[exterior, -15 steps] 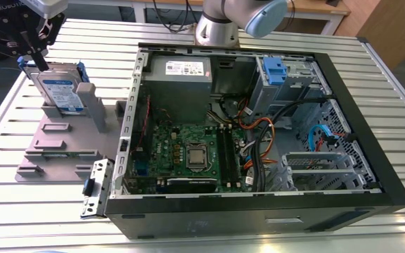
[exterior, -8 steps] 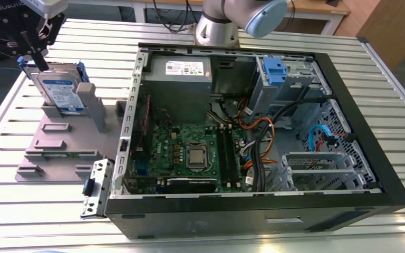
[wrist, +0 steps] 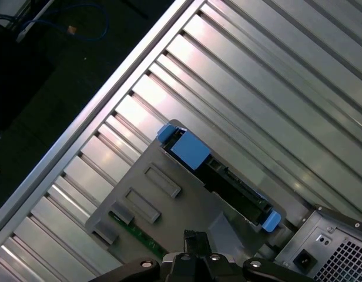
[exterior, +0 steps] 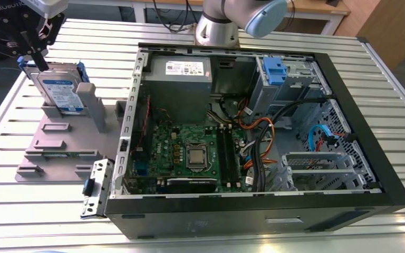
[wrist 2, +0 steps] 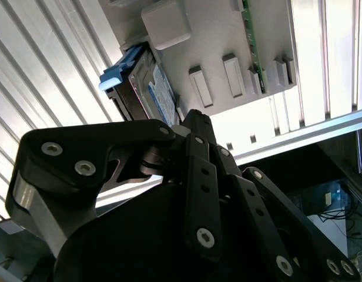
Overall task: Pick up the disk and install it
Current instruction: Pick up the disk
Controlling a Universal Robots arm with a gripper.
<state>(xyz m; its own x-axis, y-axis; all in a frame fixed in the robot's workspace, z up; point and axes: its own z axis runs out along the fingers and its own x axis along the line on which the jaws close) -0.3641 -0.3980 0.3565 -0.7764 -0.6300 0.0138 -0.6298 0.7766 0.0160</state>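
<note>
Over at the exterior view's left, the flat silver-grey metal disk (exterior: 60, 92) with its white-and-blue label and blue plastic rails stood on edge in a slot of a pale grey plastic holding fixture (exterior: 61, 142). That fixture lay on the slatted aluminium table (exterior: 48, 211), just beside the open black computer case (exterior: 244, 216) and outside it. The black linkage gripper (exterior: 39, 60) hung right at the disk's upper edge, near its far blue rail. Whether it touched the disk could not be told, but it was closed.

In the second wrist view the gripper (wrist 2: 193, 120) pointed at the labelled face of the disk (wrist 2: 148, 88), with the fixture's grey blocks beyond. In the first wrist view the disk (wrist: 228, 182) showed edge-on, a dark strip between two blue rail ends, and the gripper's tip (wrist: 193, 238) sat over the grey fixture near it.

Inside the case lay a green motherboard (exterior: 188, 153), a grey metal power supply box (exterior: 177, 79) and a blue plastic clip (exterior: 273, 71) in the drive cage at the far corner. The silver and blue robot arm (exterior: 223, 23) rose behind the case.
</note>
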